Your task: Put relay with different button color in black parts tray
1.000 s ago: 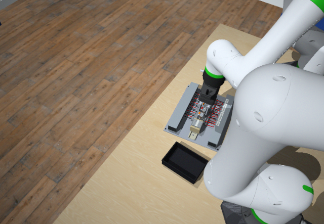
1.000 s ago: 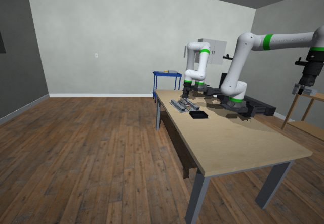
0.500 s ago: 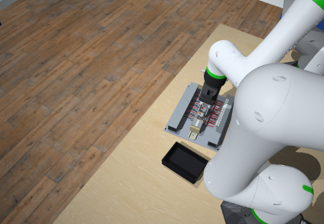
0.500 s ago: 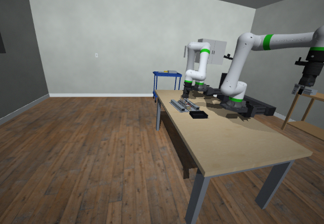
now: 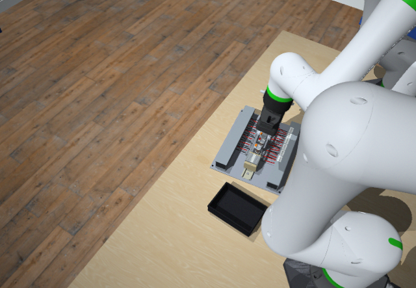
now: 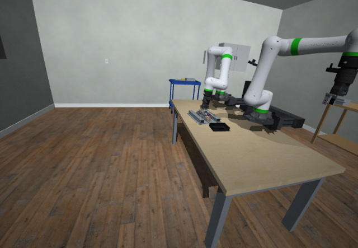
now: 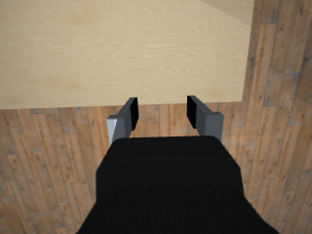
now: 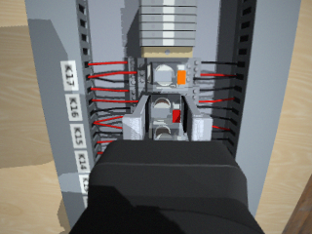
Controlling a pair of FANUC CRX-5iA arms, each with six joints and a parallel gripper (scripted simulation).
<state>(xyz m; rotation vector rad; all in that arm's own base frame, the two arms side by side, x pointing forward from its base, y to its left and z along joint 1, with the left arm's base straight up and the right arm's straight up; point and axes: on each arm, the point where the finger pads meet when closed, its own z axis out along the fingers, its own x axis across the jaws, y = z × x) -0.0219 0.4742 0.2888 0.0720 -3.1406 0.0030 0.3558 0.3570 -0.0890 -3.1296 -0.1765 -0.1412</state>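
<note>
My right gripper (image 8: 166,106) is shut on the relay with the red button (image 8: 176,116) (image 5: 259,139), second in the row beside label K16. How far that relay is seated is unclear. The relay with an orange button (image 8: 181,77) (image 5: 256,145) at the row's near end in the top camera looks upright. The gripper hides most other relays. The relay panel (image 5: 234,171) (image 8: 109,29) appears flat on the table. The black parts tray (image 5: 236,207) (image 6: 219,127) looks empty. My left gripper (image 7: 162,106) (image 6: 334,99) is open and empty, far from the panel.
Grey wire ducts (image 5: 231,144) (image 8: 51,102) flank the relay row, with red and black wires between. Terminal blocks (image 8: 168,24) stand at the row's end towards the tray. The left arm (image 5: 319,190) hides part of the table (image 5: 161,204) beside the panel.
</note>
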